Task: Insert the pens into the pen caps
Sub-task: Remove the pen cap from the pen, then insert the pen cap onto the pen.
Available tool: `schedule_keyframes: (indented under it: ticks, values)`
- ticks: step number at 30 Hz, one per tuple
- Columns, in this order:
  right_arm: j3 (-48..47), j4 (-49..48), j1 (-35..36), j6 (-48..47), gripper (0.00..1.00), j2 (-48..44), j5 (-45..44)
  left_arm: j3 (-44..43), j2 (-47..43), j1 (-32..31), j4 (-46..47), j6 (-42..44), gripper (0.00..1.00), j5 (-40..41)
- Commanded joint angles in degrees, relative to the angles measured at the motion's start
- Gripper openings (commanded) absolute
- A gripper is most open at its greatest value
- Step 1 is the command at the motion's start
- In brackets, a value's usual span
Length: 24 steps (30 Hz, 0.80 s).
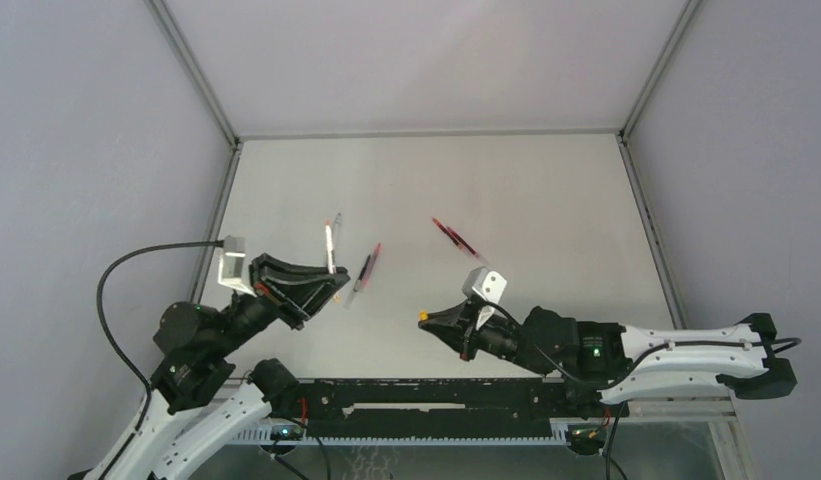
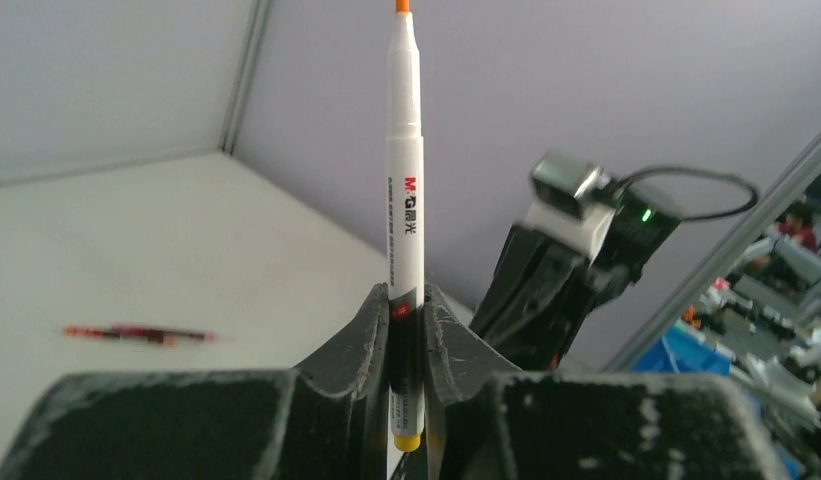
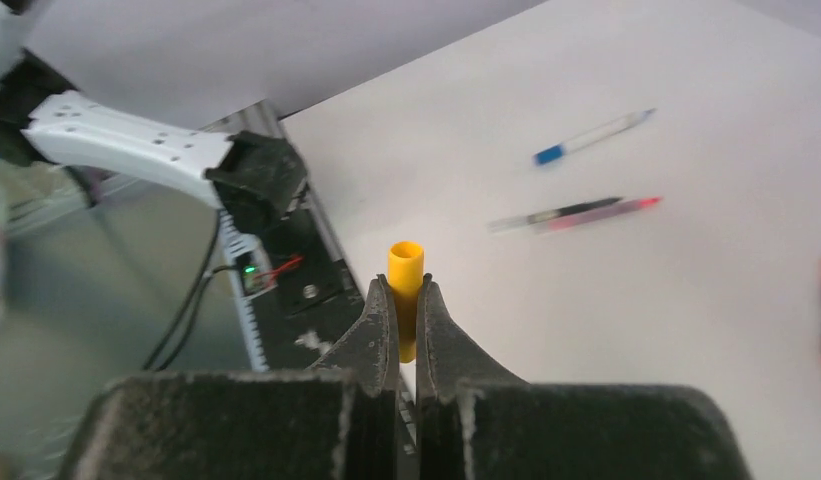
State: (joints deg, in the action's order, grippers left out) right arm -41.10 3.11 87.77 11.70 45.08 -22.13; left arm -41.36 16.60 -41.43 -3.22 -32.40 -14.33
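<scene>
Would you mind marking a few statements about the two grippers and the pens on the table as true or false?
1. The left gripper holds a white pen with an orange tip. True.
2. The right gripper is empty. False: it is shut on a yellow cap.
3. The cap already sits on the pen. False: they are apart, one in each gripper.
4. A blue-ended pen lies on the table. True.

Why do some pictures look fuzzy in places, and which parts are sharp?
Left wrist view: the white pen is crisp, its printing visible; the room at far right is blurred. Right wrist view: the yellow cap is sharp, the left edge smeared. Top view: even light, hardly any shadows.
</scene>
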Motion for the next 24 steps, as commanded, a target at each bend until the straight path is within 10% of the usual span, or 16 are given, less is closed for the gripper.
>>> schedule_keyframes:
  ticks: [1,24]
  values:
    - [-1.3,-0.5,-0.2,-18.5,0.00,-4.2,-8.2,-3.5,3.4,0.3,-15.5,7.4,0.00,-7.7]
    - [-1.3,12.6,-7.5,-101.2,0.00,-12.0,-2.2,-2.8,12.1,-0.1,-29.6,9.3,0.00,-21.3]
